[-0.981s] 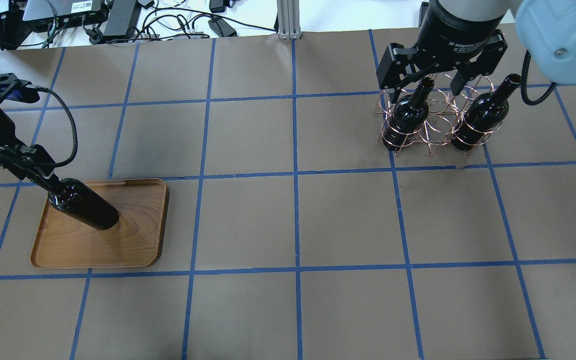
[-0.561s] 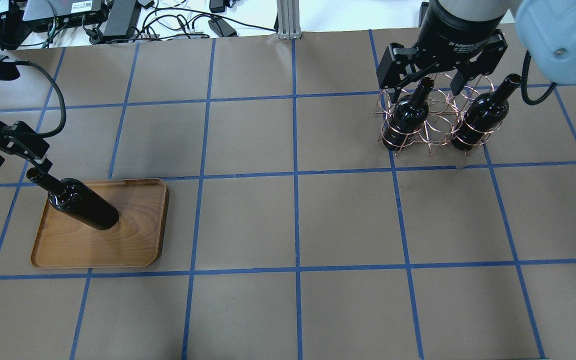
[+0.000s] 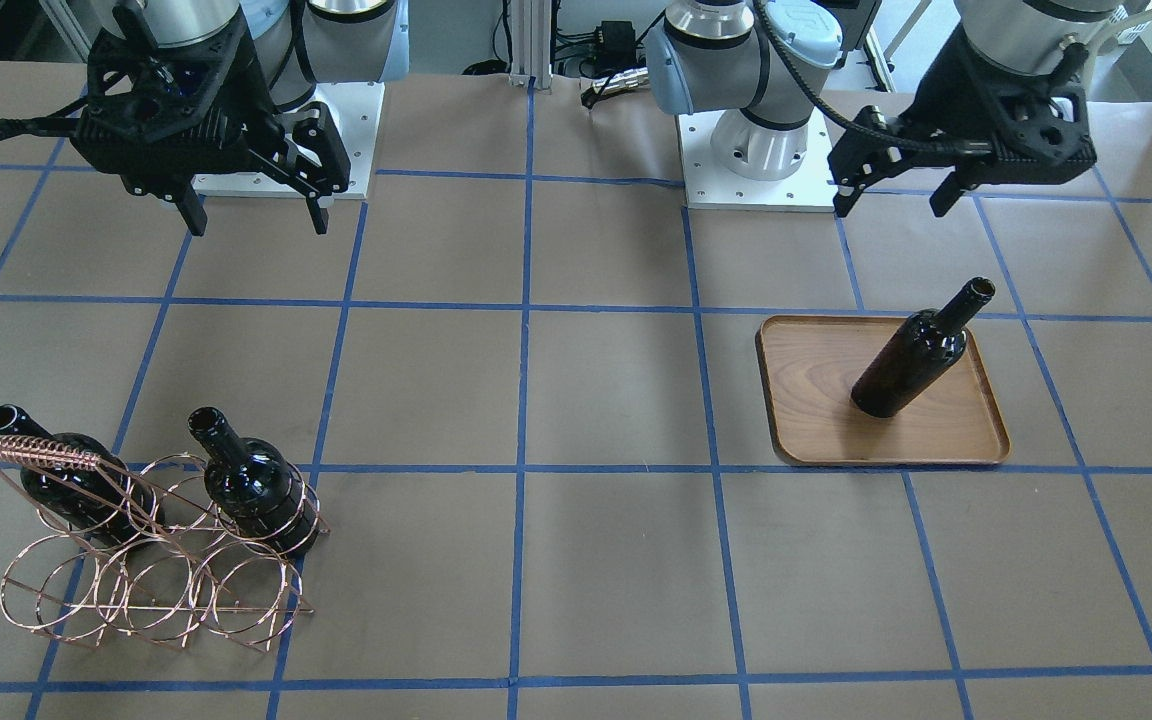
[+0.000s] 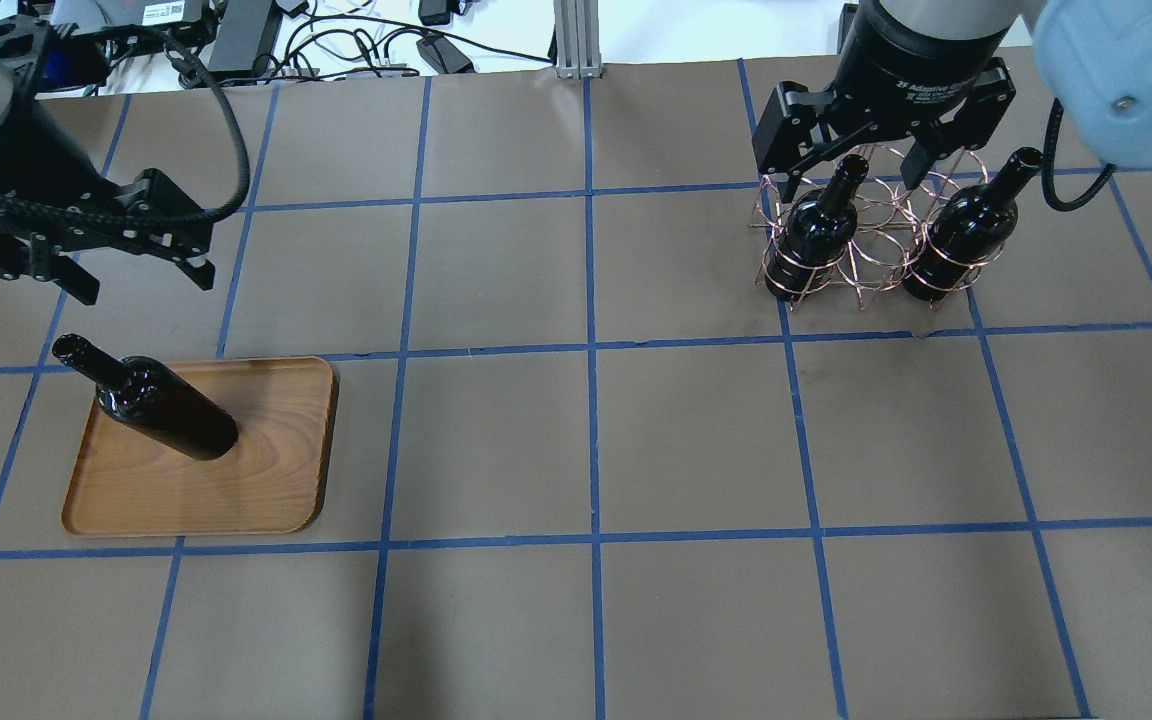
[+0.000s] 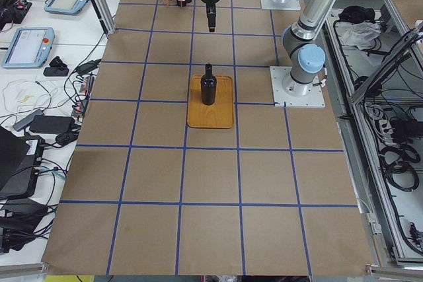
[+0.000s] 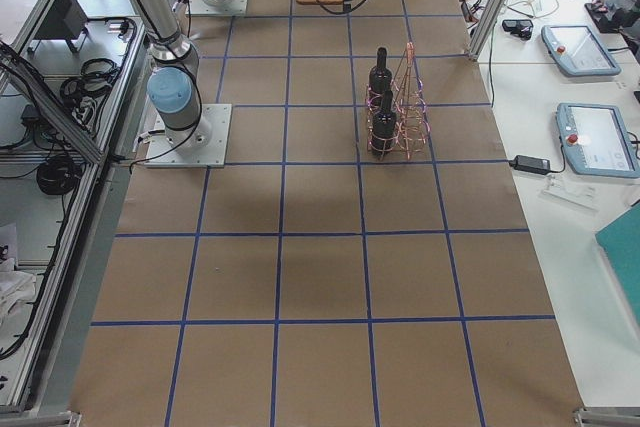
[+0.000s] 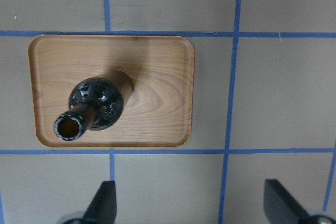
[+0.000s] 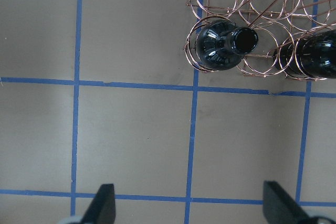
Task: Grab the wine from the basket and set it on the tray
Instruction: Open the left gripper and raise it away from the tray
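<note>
Wine (image 4: pixel 166 410) stands upright on tray (image 4: pixel 266 490), L gripper (image 3: pixel 890 208) spread & empty above, so placing looks done; next, spread R gripper (image 3: pixel 258 228) prob. must drop onto a neck among two bottles (image 3: pixel 256 490) in basket (image 3: pixel 136 600).

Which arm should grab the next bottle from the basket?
Right. The right end effector hangs open near the basket; the left end effector, also open, is across the table by the tray.
</note>
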`<state>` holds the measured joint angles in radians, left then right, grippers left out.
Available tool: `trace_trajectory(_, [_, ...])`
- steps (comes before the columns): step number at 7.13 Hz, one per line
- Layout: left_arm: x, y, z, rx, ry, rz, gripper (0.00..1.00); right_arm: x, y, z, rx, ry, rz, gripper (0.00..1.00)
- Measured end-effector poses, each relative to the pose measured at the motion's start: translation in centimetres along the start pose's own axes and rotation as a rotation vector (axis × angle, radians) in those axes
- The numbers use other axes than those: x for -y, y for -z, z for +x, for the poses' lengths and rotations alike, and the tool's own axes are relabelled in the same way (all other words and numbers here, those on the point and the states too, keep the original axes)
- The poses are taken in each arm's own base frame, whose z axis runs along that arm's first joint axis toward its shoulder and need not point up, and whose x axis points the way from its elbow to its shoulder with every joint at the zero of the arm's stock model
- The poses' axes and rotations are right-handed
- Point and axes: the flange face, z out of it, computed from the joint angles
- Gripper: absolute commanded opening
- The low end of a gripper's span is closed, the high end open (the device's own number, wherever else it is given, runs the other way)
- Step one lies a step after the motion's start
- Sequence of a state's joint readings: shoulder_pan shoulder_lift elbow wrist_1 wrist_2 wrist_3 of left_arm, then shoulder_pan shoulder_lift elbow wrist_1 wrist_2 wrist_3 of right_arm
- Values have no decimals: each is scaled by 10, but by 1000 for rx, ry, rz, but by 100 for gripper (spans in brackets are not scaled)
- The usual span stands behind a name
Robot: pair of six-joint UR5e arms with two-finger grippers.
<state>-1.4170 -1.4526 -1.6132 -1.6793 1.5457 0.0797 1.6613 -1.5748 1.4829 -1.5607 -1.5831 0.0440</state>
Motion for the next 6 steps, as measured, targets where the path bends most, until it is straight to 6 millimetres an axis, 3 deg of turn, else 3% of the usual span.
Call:
trace_trajectory(2, [-11,-2,49,6,-57,20,100,0,0,-2,21,-44,-3,100])
trace_trajectory(4, [-21,1,64,10,-97,33,100,-1,0,-1,15,-46,-9,100])
trace_trajectory(6, [-24,2,65,22,-140,38,100,-5,-3,-2,9,-41,-41,100])
